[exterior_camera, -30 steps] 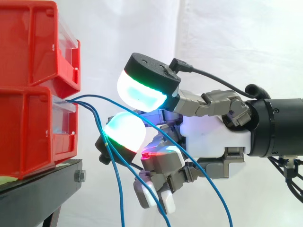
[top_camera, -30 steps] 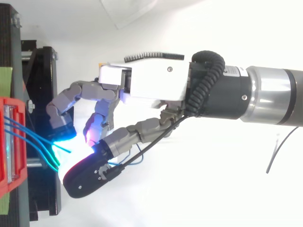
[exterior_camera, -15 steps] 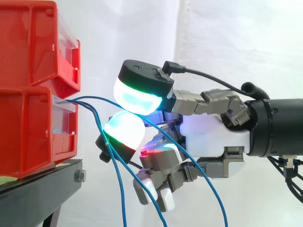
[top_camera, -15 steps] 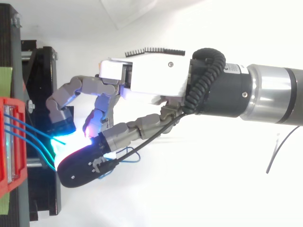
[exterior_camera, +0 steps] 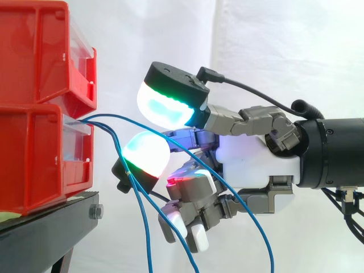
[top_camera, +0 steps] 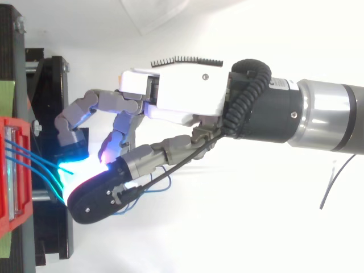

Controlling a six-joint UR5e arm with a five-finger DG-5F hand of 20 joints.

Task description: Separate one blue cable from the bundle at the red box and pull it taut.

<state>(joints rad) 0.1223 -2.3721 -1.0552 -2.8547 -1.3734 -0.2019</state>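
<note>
Several thin blue cables leave the front of the lower red bin (exterior_camera: 34,159). The top blue cable (exterior_camera: 122,119) arcs right and runs through the narrow gap between the hand's two big glowing pads, then drops past the palm. Two other cables (exterior_camera: 142,227) hang down in front of the lower pad. My hand (exterior_camera: 256,165) reaches in from the right; its thumb pad (exterior_camera: 168,108) sits just above a finger pad (exterior_camera: 145,152), curled round the top cable, and the other fingers are curled below. From above, the hand (top_camera: 182,99) stops just short of the red bin (top_camera: 11,170).
A second red bin (exterior_camera: 40,51) is stacked on the lower one, both on the black stand (exterior_camera: 51,227). A white curtain hangs behind. In the top view a thin dark wire (top_camera: 333,176) lies at the right.
The thumb pad came down close to the finger pad, then lifted slightly, leaving a small gap. The hand stays at the cables and the bins have not moved.
</note>
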